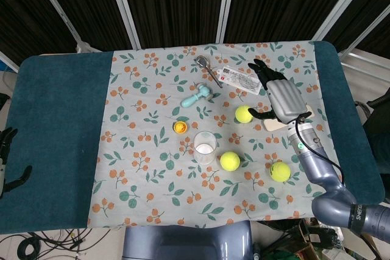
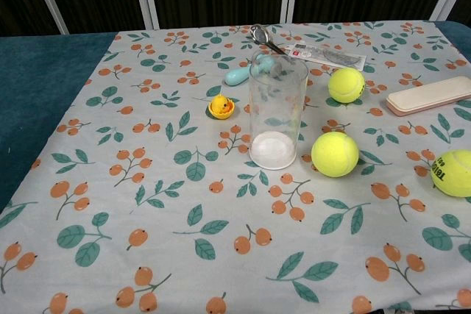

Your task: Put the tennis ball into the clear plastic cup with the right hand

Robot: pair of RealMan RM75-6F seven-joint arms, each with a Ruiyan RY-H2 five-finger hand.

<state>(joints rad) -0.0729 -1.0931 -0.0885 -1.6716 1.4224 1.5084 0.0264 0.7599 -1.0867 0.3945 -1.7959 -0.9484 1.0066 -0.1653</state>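
Note:
A clear plastic cup (image 1: pixel 205 146) (image 2: pixel 277 119) stands upright near the middle of the floral cloth. Three yellow tennis balls lie to its right: a far one (image 1: pixel 244 114) (image 2: pixel 346 84), a near one (image 1: pixel 230 161) (image 2: pixel 335 154), and one at the right edge (image 1: pixel 280 171) (image 2: pixel 454 173). My right hand (image 1: pixel 282 95) hovers above the cloth just right of the far ball, fingers spread, thumb toward the ball, holding nothing. The chest view does not show it. My left hand (image 1: pixel 7 159) hangs off the table's left edge, fingers apart and empty.
A cream flat case (image 2: pixel 430 95) lies under my right hand. A spoon (image 1: pixel 208 69), a white packet (image 1: pixel 241 78) and a teal tool (image 1: pixel 196 97) lie at the back. A small yellow toy (image 1: pixel 179 127) sits left of the cup. Blue table cover (image 1: pixel 61 138) spans the left.

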